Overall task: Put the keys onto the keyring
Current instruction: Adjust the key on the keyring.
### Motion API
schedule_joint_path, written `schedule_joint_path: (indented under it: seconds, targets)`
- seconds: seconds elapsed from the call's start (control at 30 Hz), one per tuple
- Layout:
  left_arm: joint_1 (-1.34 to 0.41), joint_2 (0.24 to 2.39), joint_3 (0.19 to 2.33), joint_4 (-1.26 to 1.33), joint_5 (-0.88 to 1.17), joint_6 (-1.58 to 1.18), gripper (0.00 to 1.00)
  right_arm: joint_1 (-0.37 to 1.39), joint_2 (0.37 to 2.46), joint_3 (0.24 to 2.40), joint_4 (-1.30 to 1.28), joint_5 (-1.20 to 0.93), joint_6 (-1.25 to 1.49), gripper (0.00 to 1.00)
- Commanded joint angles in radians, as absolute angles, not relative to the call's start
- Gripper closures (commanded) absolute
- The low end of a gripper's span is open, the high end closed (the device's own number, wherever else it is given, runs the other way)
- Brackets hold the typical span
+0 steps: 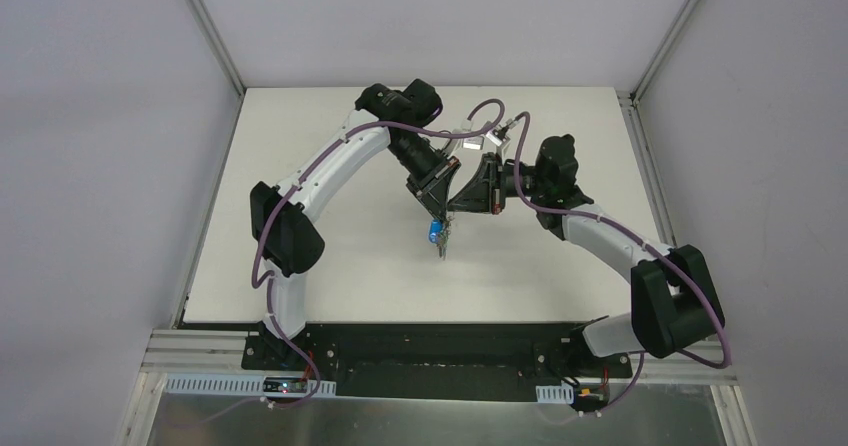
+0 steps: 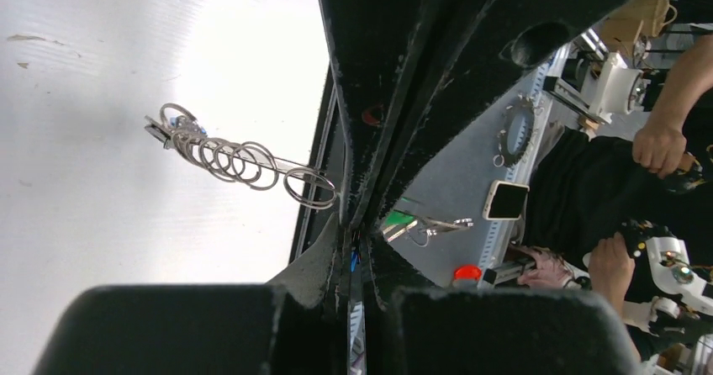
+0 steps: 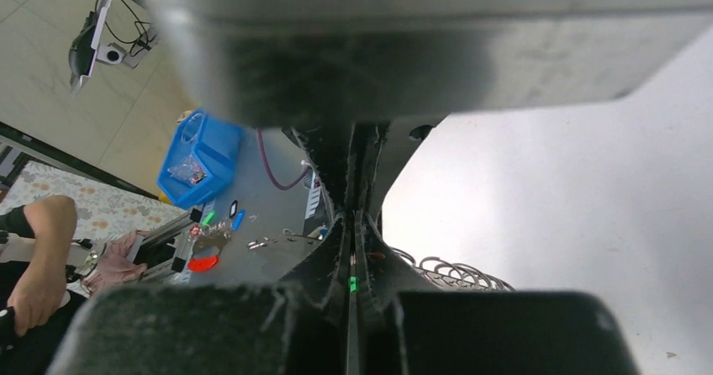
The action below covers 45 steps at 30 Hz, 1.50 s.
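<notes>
Both arms meet above the middle of the white table. My left gripper is shut, and a sliver of the blue key shows between its jaws; the blue head hangs below the tips. The keyring's row of linked metal rings stretches out from the left gripper above the table, and its far end carries a small tag. My right gripper presses tip to tip against the left one. It is shut on the green key, with the rings just beside its jaws.
Grey walls close the table on three sides, with a metal rail at the near edge. Beyond the table, a person's hands, a phone, a blue bin and loose coloured tags show on a grey bench.
</notes>
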<state>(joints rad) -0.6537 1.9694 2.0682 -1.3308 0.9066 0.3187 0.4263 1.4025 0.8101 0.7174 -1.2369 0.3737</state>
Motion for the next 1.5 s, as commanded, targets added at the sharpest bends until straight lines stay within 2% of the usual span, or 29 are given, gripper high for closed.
schedule_joint_path:
  seconds: [0.0,0.27,0.4,0.57,1.0,1.17,1.47]
  targets:
    - [-0.667,1.962,2.105,-1.349,0.956,0.340,1.00,0.436,1.409,0.851,0.726,-1.232,0.344,1.00]
    - [-0.661,1.936,2.085,-1.326,0.968,0.341,1.00,0.401,1.389,0.845,0.724,-1.176,0.362,1.00]
    - [-0.650,1.893,2.028,-1.236,0.976,0.305,0.89,0.357,1.381,0.833,0.751,-1.119,0.420,1.00]
    - [-0.638,1.842,1.940,-1.073,0.983,0.184,0.85,0.329,1.389,0.806,0.842,-1.069,0.529,1.00]
    - [-0.582,1.835,1.941,-1.025,0.996,0.131,0.73,0.306,1.386,0.779,0.932,-1.104,0.577,1.00]
    - [-0.551,1.806,1.925,-0.983,1.011,0.116,0.63,0.304,1.381,0.781,0.974,-1.143,0.587,1.00]
    - [-0.556,1.816,1.895,-0.907,1.049,0.074,0.60,0.306,1.382,0.781,0.996,-1.161,0.599,1.00]
